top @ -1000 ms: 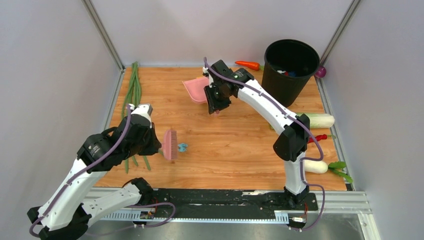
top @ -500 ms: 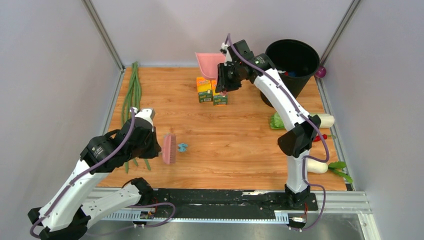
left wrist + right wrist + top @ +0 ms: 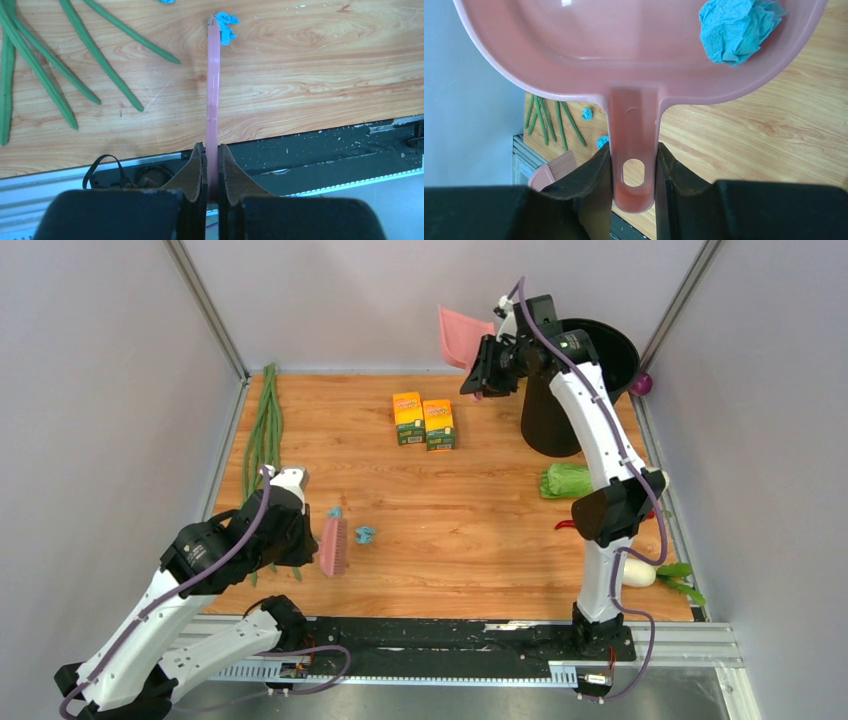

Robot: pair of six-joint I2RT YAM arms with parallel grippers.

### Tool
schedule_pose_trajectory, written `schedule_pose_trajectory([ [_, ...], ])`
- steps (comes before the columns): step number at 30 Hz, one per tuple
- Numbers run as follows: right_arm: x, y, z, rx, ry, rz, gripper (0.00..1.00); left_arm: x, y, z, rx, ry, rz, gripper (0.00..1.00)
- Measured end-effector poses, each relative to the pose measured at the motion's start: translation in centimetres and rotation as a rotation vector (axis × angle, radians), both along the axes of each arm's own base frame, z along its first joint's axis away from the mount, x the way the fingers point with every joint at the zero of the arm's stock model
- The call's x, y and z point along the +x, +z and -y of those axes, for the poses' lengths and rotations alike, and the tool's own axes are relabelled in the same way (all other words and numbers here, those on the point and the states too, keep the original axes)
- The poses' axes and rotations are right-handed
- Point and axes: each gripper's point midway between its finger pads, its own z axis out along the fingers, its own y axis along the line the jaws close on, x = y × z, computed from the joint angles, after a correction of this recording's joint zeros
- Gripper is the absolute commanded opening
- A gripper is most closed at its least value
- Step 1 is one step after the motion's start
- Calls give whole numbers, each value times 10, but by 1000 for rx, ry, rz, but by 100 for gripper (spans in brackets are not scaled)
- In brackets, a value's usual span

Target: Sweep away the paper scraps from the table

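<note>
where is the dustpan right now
In the top view the dustpan is held up in the right claw at the far side, just left of the bin; one scrap lies in it.

A crumpled teal paper scrap (image 3: 365,534) and a smaller scrap (image 3: 335,511) lie apart on the wood-grain tabletop (image 3: 480,530); a larger wad (image 3: 739,30) sits in the pink dustpan (image 3: 624,50).

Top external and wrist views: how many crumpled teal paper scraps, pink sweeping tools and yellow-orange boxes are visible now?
crumpled teal paper scraps: 3 (two on the wooden table, one in the pink plastic dustpan)
pink plastic dustpan: 1
pink brush: 1
yellow-orange boxes: 2
total: 7
</note>
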Motion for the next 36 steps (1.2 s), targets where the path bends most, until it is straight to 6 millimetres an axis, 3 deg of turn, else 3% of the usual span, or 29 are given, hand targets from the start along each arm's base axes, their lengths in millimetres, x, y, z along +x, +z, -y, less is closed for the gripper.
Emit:
schedule_pose_trajectory([
  [5,13,11,25,78,-42,-12,0,0,-1,0,1,1,-2,0],
  [13,31,47,62,281,-85,24,0,-2,0,-1,-10,5,6,0],
  [20,33,64,89,416,-117,32,0,-3,-6,-2,-7,15,-9,0],
  [25,29,71,97,513,-123,30,0,-4,-12,-3,-1,23,-23,0],
  [36,27,102,126,893,-162,66,0,-8,-18,-8,-36,55,-4,0],
])
